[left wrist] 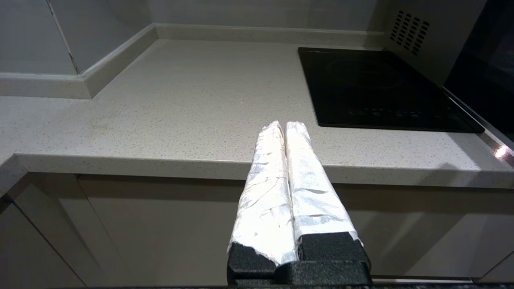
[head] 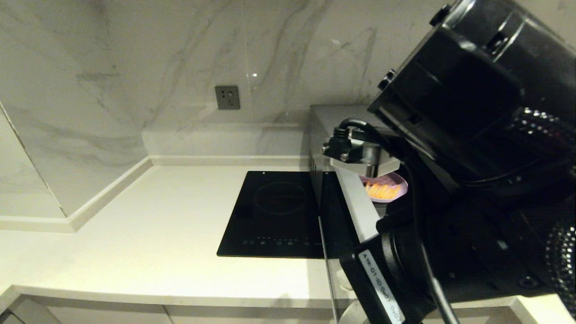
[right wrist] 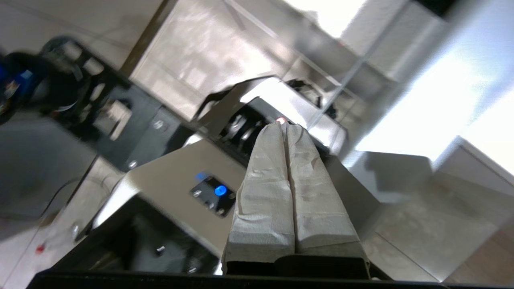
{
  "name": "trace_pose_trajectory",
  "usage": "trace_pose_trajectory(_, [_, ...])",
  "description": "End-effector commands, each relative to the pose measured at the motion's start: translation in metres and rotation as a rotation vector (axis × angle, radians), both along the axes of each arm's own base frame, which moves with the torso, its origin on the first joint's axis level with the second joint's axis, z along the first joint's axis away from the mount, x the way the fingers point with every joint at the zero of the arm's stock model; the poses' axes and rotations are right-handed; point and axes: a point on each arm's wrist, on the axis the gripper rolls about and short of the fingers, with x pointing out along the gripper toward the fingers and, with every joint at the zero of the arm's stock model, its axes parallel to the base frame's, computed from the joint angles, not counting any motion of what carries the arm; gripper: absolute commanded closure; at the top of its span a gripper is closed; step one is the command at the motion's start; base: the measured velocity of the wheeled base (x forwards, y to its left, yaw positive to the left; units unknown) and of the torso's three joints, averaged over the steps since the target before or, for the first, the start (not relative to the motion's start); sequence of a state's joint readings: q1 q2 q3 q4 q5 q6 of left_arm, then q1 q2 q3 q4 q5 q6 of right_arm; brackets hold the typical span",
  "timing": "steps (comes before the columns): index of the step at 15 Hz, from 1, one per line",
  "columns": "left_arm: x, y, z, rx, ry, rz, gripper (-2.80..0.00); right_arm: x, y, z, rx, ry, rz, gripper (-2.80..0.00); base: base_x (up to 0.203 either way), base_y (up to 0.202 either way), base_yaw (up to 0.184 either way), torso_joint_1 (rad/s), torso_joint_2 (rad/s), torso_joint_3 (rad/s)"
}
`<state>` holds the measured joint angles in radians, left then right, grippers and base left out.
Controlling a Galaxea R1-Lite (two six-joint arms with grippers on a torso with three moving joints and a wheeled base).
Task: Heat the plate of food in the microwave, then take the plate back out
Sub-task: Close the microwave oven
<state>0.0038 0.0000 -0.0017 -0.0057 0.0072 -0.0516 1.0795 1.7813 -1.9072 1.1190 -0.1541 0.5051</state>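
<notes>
Both grippers, left gripper (left wrist: 284, 125) and right gripper (right wrist: 286, 125), are pinched closed on nothing, while the plate of food (head: 386, 188) sits right of centre inside the open-doored microwave (head: 325, 130), so heating looks undone

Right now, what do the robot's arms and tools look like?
The left tool has two long fingers wrapped in crinkled silvery-white material on a black textured base. The right tool is wrapped likewise. The right arm is bulky glossy black, with black cables and a white printed label.
</notes>
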Motion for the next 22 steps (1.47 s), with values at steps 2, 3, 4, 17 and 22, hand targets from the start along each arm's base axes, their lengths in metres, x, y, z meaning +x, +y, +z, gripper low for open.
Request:
trace_pose_trajectory(2, [0.0, 0.0, 0.0, -0.001, 0.0, 0.001, 0.0, 0.004, -0.018, 0.002, -0.012, -0.022, -0.062, 0.0, 0.0, 0.0, 0.0, 0.0, 0.0, 0.0])
trace_pose_trajectory(3, [0.0, 0.0, 0.0, -0.001, -0.001, 0.001, 0.0, 0.006, -0.023, 0.002, -0.014, -0.029, -0.082, 0.0, 0.0, 0.0, 0.0, 0.0, 0.0, 0.0])
trace_pose_trajectory(4, [0.0, 0.0, 0.0, -0.001, -0.001, 0.0, 0.0, 0.008, -0.029, 0.001, -0.022, -0.032, -0.106, 0.0, 0.0, 0.0, 0.0, 0.0, 0.0, 0.0])
trace_pose_trajectory(17, [0.0, 0.0, 0.0, -0.001, 0.0, 0.001, 0.0, 0.051, -0.099, -0.002, -0.004, -0.158, -0.613, 0.0, 0.0, 0.0, 0.0, 0.0, 0.0, 0.0])
trace_pose_trajectory(22, [0.0, 0.0, 0.0, -0.001, 0.0, 0.001, 0.0, 0.037, -0.121, -0.006, 0.002, -0.144, -0.674, 0.0, 0.0, 0.0, 0.0, 0.0, 0.0, 0.0])
